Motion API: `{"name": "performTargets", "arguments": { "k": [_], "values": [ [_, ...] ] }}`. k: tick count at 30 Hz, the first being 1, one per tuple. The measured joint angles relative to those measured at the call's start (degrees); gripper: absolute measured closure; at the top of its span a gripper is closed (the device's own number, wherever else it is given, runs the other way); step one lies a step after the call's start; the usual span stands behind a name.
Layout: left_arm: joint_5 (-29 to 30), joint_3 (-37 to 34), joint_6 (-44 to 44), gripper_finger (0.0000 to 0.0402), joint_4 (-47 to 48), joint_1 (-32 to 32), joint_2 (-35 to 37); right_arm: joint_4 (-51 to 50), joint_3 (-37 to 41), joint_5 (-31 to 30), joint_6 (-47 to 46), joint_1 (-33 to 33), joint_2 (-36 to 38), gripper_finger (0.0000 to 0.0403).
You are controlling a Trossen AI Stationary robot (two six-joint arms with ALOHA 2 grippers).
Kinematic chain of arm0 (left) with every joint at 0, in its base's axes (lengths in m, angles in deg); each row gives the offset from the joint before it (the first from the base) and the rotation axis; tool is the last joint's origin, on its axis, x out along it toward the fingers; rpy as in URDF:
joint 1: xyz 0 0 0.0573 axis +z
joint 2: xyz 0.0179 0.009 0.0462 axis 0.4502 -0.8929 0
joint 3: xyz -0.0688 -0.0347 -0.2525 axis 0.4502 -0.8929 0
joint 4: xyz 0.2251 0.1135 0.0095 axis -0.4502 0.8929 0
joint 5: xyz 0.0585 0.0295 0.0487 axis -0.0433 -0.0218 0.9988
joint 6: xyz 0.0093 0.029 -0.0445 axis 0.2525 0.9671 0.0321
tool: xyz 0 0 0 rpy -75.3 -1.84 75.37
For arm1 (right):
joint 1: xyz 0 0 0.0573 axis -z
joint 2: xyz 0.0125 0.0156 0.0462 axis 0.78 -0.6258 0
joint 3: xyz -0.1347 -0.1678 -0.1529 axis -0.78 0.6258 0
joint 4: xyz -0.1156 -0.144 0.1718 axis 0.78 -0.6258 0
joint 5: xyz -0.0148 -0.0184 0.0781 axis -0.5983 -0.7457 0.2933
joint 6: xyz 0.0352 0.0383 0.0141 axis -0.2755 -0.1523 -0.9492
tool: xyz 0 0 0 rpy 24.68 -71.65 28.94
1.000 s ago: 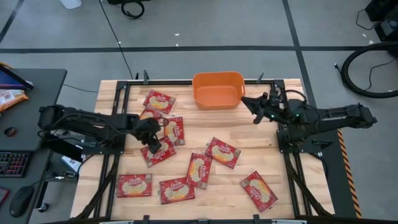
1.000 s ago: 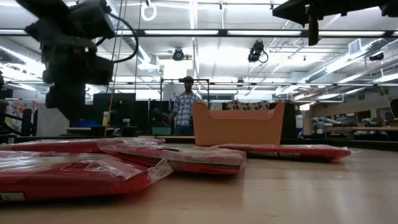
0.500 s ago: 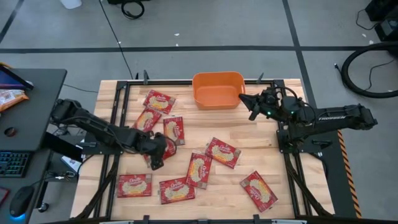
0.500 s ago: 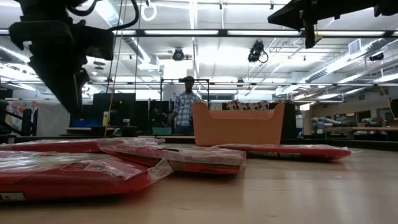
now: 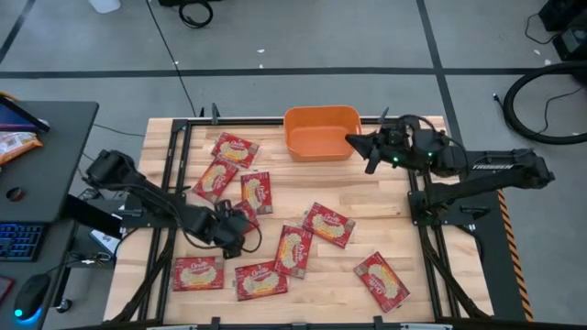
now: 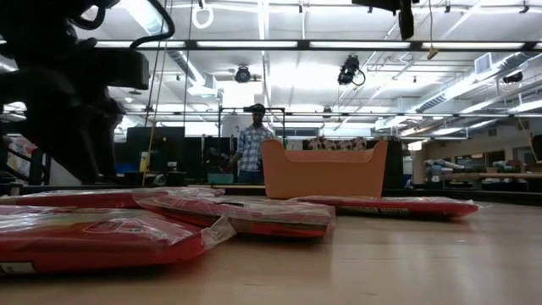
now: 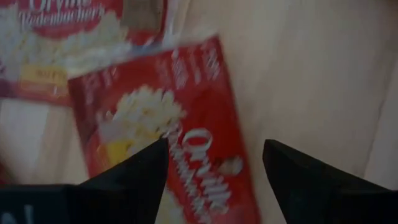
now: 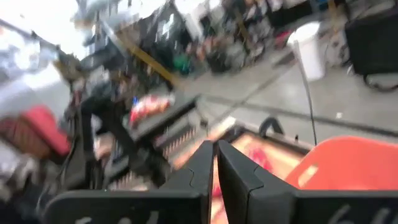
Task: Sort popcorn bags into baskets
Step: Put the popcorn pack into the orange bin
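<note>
Several red popcorn bags lie flat on the wooden table; in the high view they include one (image 5: 235, 149), another (image 5: 327, 225) and a third (image 5: 382, 280). My left gripper (image 5: 231, 240) is open and low over the bag (image 5: 244, 215) in the table's left middle. In the left wrist view that bag (image 7: 186, 143) lies between and beyond the spread fingers (image 7: 214, 149). The orange basket (image 5: 321, 111) stands at the far edge and looks empty. My right gripper (image 5: 351, 140) is shut and empty, raised beside the basket's right end (image 8: 215, 152).
In the low view the basket (image 6: 324, 169) stands behind the bags (image 6: 237, 212). A person (image 6: 251, 152) stands in the room beyond. A dark side desk (image 5: 37, 165) sits left of the table. Bare wood shows between the basket and the bags.
My left gripper has moved toward the table's near edge and down onto the bag in the left middle, with the arm stretching out low. My right gripper has moved left and toward the far edge, still shut beside the basket's right end. The bags have stayed where they were.
</note>
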Motion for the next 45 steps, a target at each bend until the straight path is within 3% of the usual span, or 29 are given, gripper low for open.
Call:
{"name": "performTargets", "arguments": {
  "k": [4, 8, 11, 21, 45],
  "values": [
    [0.29, 0.0, -0.26, 0.0144, -5.84, -0.94, -0.97, -14.97, -8.15, 2.05, 0.93, 0.0, -2.06, 0.0373],
    [0.07, 0.02, -6.55, 0.0149, -7.11, -1.34, -0.94, -21.59, -12.38, 2.14, 5.05, 0.0, -3.24, 0.0373],
    [-0.38, 1.56, -11.02, 0.0155, -3.45, -1.76, -0.94, -21.54, -12.83, 2.25, 8.77, 0.33, -3.4, 0.0373],
    [4.54, 10.57, -10.79, 0.0175, 9.93, -1.62, -1.9, -22.44, -12.85, 9.87, 13.3, 2.22, -5.06, 0.0373],
    [-0.66, 10.8, -9.36, 0.018, 12.51, -1.77, -16.15, -21.5, -12.83, 10.64, 14.73, 2.4, -5.78, 0.0373]
  ]
}}
